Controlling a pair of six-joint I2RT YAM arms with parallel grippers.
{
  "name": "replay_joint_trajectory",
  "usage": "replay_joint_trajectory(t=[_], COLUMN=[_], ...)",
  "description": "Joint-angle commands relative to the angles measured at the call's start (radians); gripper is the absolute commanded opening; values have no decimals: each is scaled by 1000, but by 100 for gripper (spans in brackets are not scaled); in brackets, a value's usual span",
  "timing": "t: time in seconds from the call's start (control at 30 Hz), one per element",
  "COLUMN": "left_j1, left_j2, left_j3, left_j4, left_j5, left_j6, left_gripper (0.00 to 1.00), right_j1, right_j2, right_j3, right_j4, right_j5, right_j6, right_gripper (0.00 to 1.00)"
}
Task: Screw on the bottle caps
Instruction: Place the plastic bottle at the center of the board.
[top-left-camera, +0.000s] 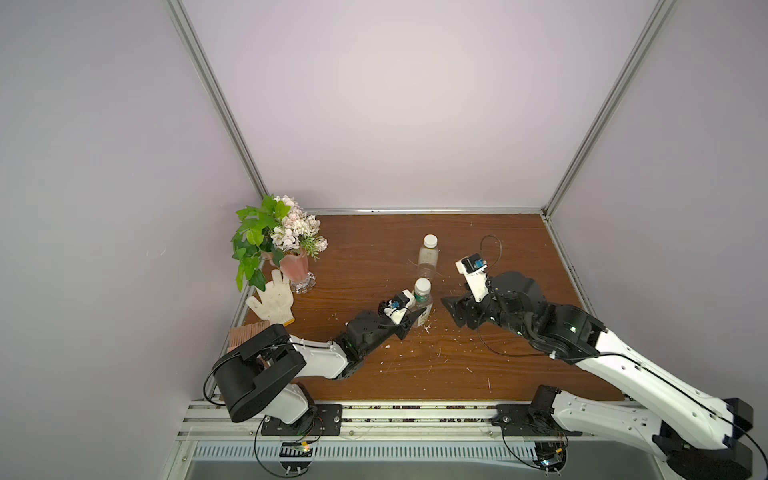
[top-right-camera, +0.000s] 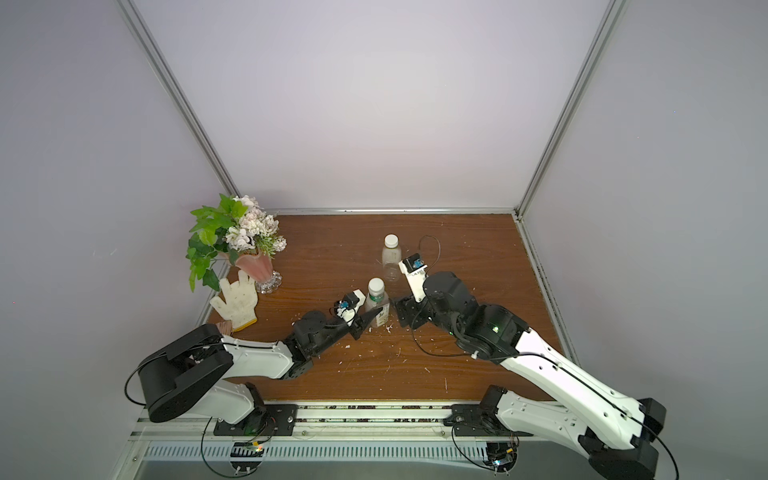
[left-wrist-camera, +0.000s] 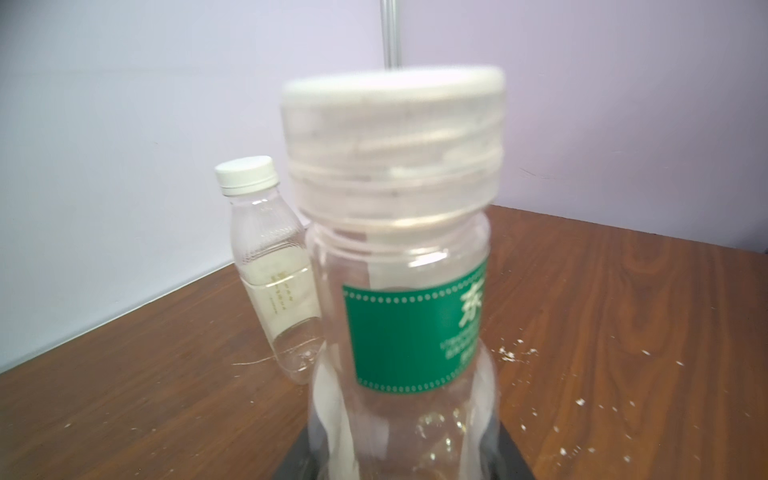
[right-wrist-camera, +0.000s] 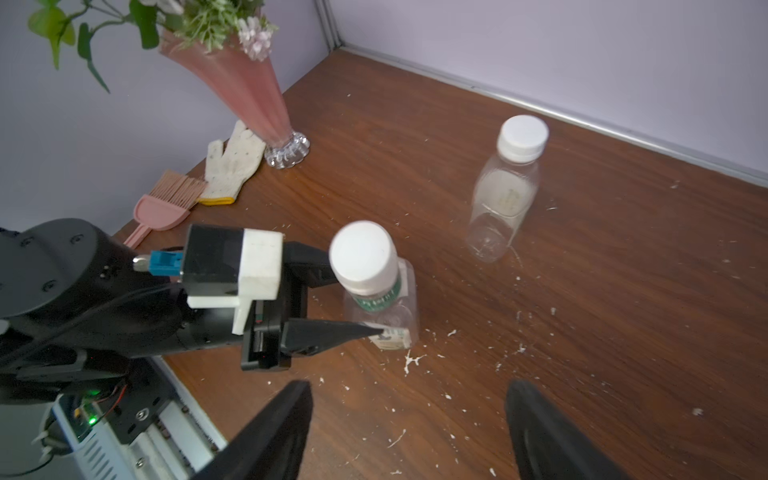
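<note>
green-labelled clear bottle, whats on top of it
A round white plastic cap sits on the small clear plastic bottle with the green label. The cap hides the mouth, so how far it is screwed down cannot be told.

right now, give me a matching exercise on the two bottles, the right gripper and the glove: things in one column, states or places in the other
1 green-label bottle
2 plain bottle
3 right gripper
4 glove

a open, holding nothing
b standing free, farther back
c gripped by the left gripper
d lying beside the pink vase

Pairs: 1-c, 2-b, 3-a, 4-d
</note>
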Motion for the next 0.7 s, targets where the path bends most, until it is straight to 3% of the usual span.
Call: replay_joint_trajectory(t=[0.0, 0.4, 0.67], left_j1=[43, 167, 195], left_j2=[29, 147, 240], left_j3=[53, 122, 189], left_j4=[34, 121, 144], left_j5=[-67, -60, -49], left_j6=[-2, -43, -52], left_gripper=[38, 39, 40], right_j1=[-7, -8, -7], right_j2=[-86, -210, -214], right_j3=[-62, -191, -214], right_j4=[52, 116, 134], right_j5=[136, 195, 207], right_j6=[-28, -5, 1], right_gripper=[83, 88, 88])
